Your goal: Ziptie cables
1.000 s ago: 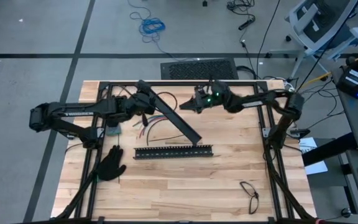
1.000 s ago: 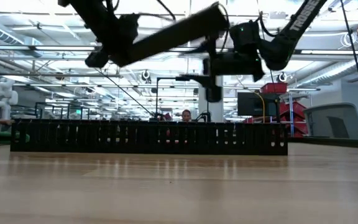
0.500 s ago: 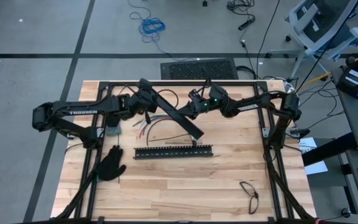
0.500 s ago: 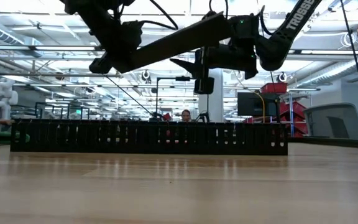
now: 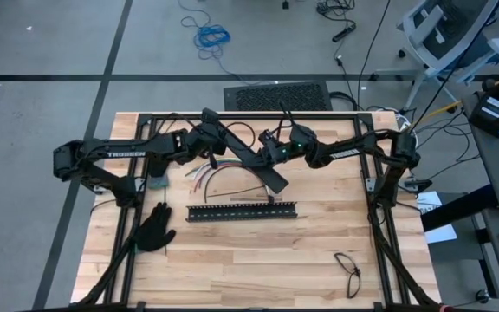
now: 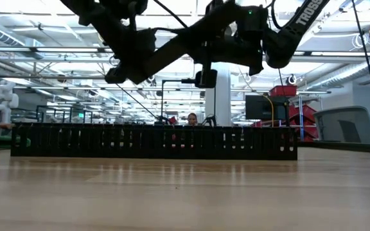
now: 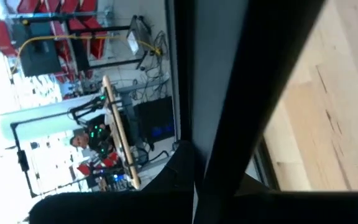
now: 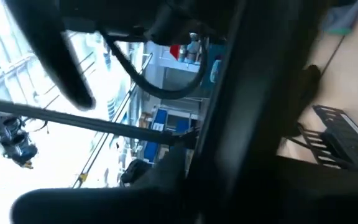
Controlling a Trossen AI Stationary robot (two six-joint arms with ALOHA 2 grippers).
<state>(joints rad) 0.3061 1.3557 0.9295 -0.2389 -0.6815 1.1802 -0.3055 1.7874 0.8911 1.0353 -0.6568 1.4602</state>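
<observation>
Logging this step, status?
Left gripper shut on raised bar; right gripper closing on it. Cables loose beneath, untied. Second bar on table.

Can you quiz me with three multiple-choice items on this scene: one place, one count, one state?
1. Where is the glove?
A. table's left side
B. right of the glasses
C. on the lifted bar

2. How many black slotted bars are there?
A. one
B. two
C. four

3. The bar the left gripper holds is:
A. flat on the table
B. off the table, tilted
C. upright

Key: A, it lies near the left edge; A, only the bar on the table is slotted; B, the low view shows it slanting overhead.
</observation>
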